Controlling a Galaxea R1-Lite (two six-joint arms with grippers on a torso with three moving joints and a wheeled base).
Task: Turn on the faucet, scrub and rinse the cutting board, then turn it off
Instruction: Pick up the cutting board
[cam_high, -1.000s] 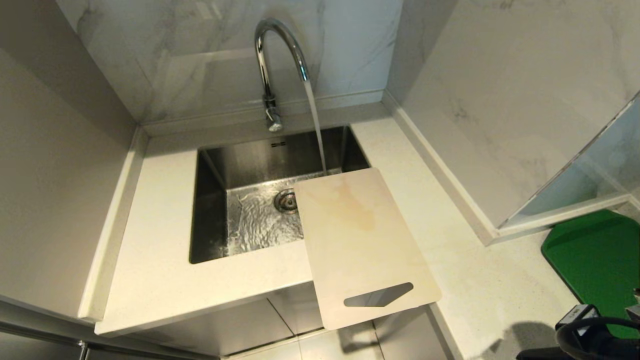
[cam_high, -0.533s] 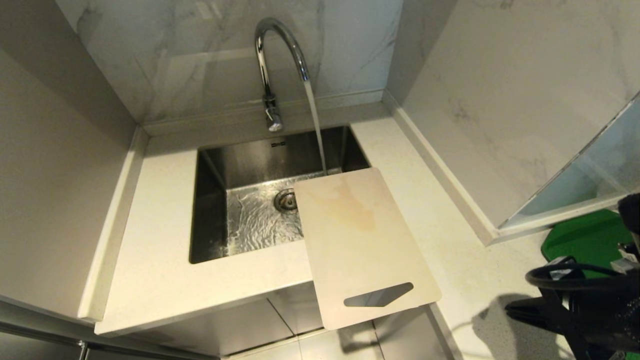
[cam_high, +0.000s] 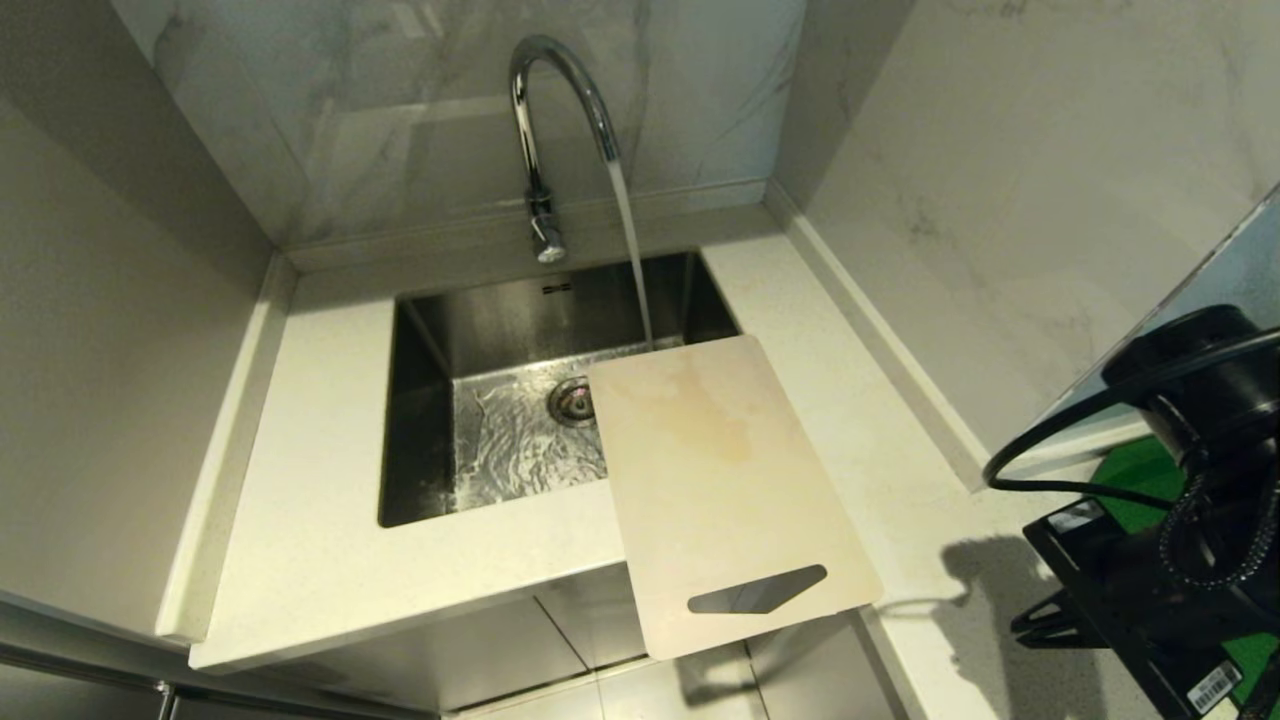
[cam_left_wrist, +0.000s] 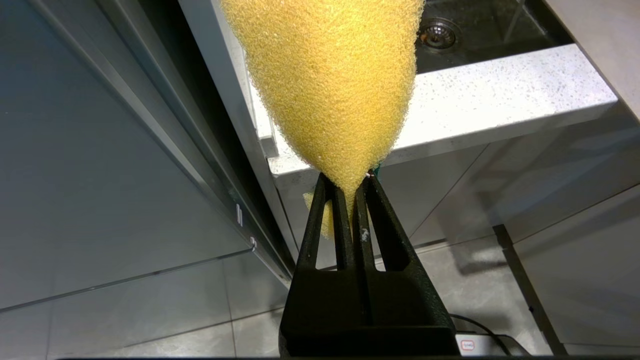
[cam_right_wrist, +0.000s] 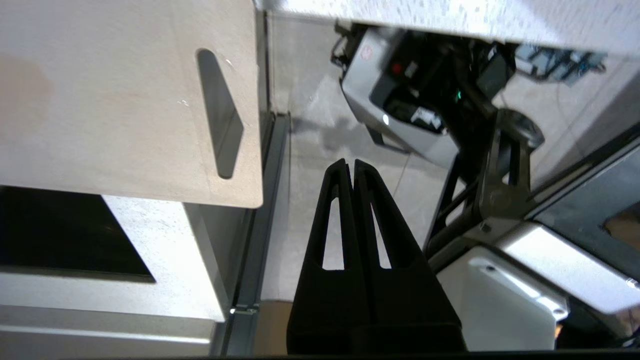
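The chrome faucet (cam_high: 545, 130) runs a stream of water into the sink just past the far edge of the cutting board (cam_high: 720, 490). The cream board has a yellowish stain. It lies across the sink's right side, and its slot-handle end overhangs the counter's front edge. My right arm (cam_high: 1160, 560) stands at the lower right, off to the right of the board. The right gripper (cam_right_wrist: 350, 162) is shut and empty, out over the floor beside the board's handle end (cam_right_wrist: 220, 115). My left gripper (cam_left_wrist: 350, 185) is parked above counter height, out past the counter's front edge, shut on a yellow sponge (cam_left_wrist: 330, 75).
The steel sink (cam_high: 430, 420) is set in a pale counter (cam_high: 320, 540) with marble walls behind and to the right. A green mat (cam_high: 1130, 470) lies on the counter at the right, behind my arm. My own base (cam_right_wrist: 400, 115) stands on the tiled floor below.
My right arm has risen from the lower right corner further into the head view, now covering much of the green mat. Board and running water are unchanged.
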